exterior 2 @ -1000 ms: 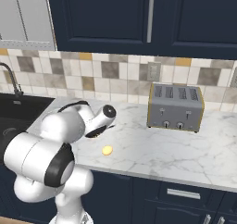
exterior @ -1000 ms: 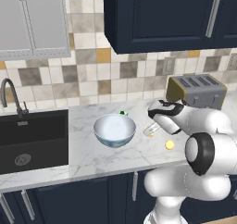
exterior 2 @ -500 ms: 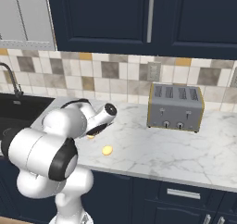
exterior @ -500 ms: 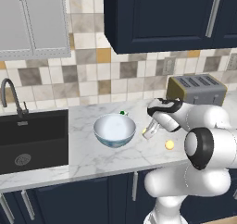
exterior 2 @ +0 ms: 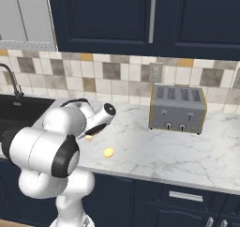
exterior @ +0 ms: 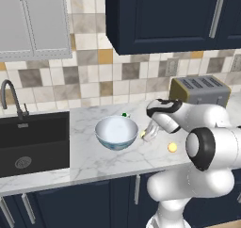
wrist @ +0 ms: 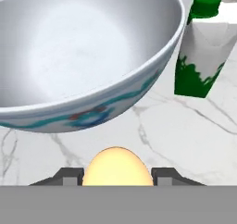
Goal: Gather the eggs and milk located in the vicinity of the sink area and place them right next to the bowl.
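My gripper (wrist: 118,177) is shut on one egg (wrist: 118,166), a yellow-orange ball held low over the marble just right of the bowl (exterior: 116,132). In the hand view the pale bowl (wrist: 83,56) with its blue-green band looms right ahead, and the milk (wrist: 202,52), white with green print and a green cap, stands upright beside it. From the left base view only the milk's green top (exterior: 124,114) peeks out behind the bowl. The gripper (exterior: 148,134) hangs at the bowl's right side. A second egg (exterior: 172,147) lies loose on the counter further right, also the egg (exterior 2: 108,152).
The black sink (exterior: 33,137) with its dark curved faucet (exterior: 12,97) sits at the counter's left end. A silver toaster (exterior 2: 178,108) stands against the tiled wall on the right. Dark cabinets hang overhead. Bare marble lies between the loose egg and the toaster.
The gripper has carried the egg a little left, closer to the bowl's right side. The loose egg, bowl and milk have stayed put.
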